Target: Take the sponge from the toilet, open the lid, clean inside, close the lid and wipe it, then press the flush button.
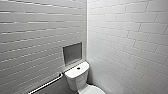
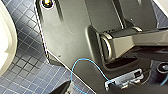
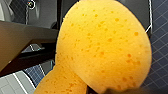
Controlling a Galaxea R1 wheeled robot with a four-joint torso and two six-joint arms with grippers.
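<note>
The right jaws are clamped on the sponge (image 3: 105, 47). Its orange, pitted body bulges up close to the right wrist camera and folds into a second lobe lower down, as if squeezed. A dark edge presses against the sponge's underside, but the fingers themselves are hard to make out. The sponge hangs in the air, touching nothing else, above a floor (image 3: 160, 37) of small dark blue square tiles.

Whether the left jaws are apart or together I cannot tell. In the left wrist view a thin blue cable (image 2: 85, 62) loops over the robot's dark plate. Beyond the plate lies the same tiled floor, with a curved white edge of the toilet (image 2: 5, 42) beside it.

From the head view the toilet stands in the corner of two white-tiled walls (image 1: 130, 37). The flush button (image 1: 78, 68) sits in the centre of the tank cover (image 1: 80, 71). In front of the tank a part of the smooth white lid (image 1: 95, 90) shows, seemingly lying down. A grey niche (image 1: 72, 53) is sunk into the wall just above the tank, and a rail (image 1: 46, 85) runs along that wall beside it.
</note>
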